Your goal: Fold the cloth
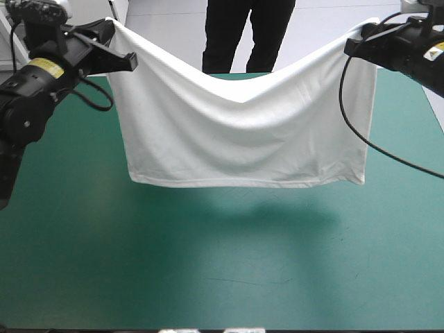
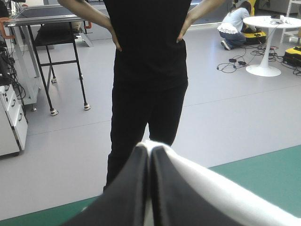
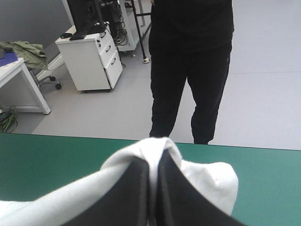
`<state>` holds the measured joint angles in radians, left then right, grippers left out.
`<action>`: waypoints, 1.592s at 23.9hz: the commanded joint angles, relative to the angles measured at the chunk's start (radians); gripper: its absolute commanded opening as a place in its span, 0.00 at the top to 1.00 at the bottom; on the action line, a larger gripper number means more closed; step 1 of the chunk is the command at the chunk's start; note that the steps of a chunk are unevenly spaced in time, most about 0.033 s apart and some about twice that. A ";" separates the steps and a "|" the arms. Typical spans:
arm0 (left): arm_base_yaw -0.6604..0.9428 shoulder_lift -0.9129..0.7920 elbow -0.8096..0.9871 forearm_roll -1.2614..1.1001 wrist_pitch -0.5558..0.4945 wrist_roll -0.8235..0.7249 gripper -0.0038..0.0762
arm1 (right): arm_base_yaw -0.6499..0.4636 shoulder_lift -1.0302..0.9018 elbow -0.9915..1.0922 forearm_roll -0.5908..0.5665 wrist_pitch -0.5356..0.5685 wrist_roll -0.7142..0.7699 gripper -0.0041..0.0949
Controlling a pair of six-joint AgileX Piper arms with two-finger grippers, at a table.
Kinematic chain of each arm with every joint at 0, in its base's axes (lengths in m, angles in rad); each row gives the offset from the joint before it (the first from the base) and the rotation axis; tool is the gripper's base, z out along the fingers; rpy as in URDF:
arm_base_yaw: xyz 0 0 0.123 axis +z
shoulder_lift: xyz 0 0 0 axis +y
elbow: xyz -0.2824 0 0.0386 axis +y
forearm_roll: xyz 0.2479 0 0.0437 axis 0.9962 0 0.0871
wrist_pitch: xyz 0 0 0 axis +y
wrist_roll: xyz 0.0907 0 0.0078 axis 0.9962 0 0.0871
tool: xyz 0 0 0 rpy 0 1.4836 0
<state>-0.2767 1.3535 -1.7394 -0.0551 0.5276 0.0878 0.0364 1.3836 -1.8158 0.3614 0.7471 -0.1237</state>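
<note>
Left gripper (image 2: 150, 150): fingers were pinched all but closed on one top corner of the cloth. Right gripper (image 3: 155, 162): clamped likewise on the other corner. Cloth: hung spread between them above the table (image 1: 208, 270), top edge sagging mid-span, hem off the table.

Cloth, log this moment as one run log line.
Cloth: lifted, spread, sagging mid | left tool: shut on top corner | right tool: shut on top corner

Cloth screens table (image 1: 208, 277) strip behind it — wrist views cut off most of it, plus bases of left gripper (image 2: 149, 153), right gripper (image 3: 155, 162).
</note>
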 commanded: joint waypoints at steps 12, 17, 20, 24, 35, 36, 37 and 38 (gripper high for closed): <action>0.000 0.304 -0.375 0.018 0.041 -0.007 0.96 | -0.007 0.350 -0.385 -0.011 0.032 -0.036 0.98; 0.000 0.304 -0.275 0.028 0.114 -0.007 0.96 | -0.013 0.363 -0.368 -0.082 0.138 -0.036 0.98; 0.000 0.258 -0.092 0.055 0.134 -0.007 0.96 | -0.013 0.347 -0.285 -0.147 0.196 -0.036 0.98; 0.000 0.164 0.127 0.055 0.190 0.000 0.96 | -0.013 0.306 -0.087 -0.142 0.286 -0.036 0.98; -0.002 -0.134 0.683 -0.004 0.233 0.000 0.96 | -0.013 0.106 0.428 -0.128 0.427 -0.053 0.98; -0.002 -0.150 0.716 -0.006 0.240 0.000 0.96 | -0.011 0.089 0.462 -0.128 0.429 -0.053 0.98; -0.002 -0.168 0.745 -0.006 0.248 0.000 0.96 | -0.006 0.071 0.496 -0.128 0.429 -0.053 0.98; -0.002 -0.177 0.766 -0.009 0.253 0.000 0.96 | -0.002 0.056 0.531 -0.128 0.429 -0.051 0.98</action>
<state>-0.2767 1.2396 -1.0045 -0.0454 0.8096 0.0887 0.0332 1.5193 -1.3391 0.2204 1.1910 -0.1677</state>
